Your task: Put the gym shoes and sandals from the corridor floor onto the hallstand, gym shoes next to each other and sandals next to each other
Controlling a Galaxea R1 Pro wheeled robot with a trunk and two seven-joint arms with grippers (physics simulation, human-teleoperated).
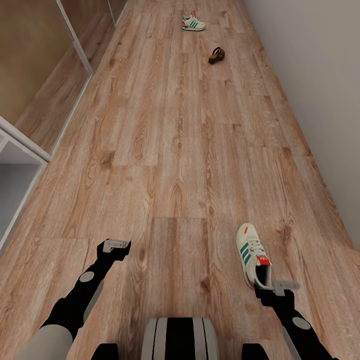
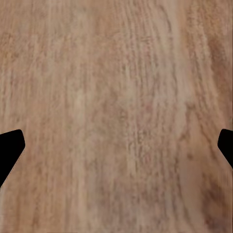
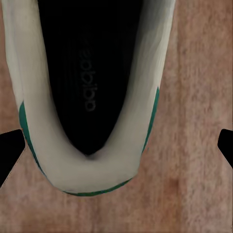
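One gym shoe (image 1: 254,255), white with green stripes, lies on the corridor floor (image 1: 170,150) close in front at the right. My right gripper (image 1: 285,286) hangs open just above its heel. In the right wrist view the heel opening of the gym shoe (image 3: 92,145) lies between the two wide-apart fingertips (image 3: 12,145). The second gym shoe (image 1: 193,22) lies far down the corridor, and a dark brown sandal (image 1: 216,55) lies a little nearer than it. My left gripper (image 1: 116,245) is open over bare floor (image 2: 116,97). A corner of the light grey hallstand (image 1: 22,146) shows at the left edge.
A dark glass-fronted wardrobe (image 1: 35,65) runs along the left side beyond the hallstand. A pale wall (image 1: 320,90) bounds the corridor on the right. Wide bare planks stretch between the near shoe and the far pair of items.
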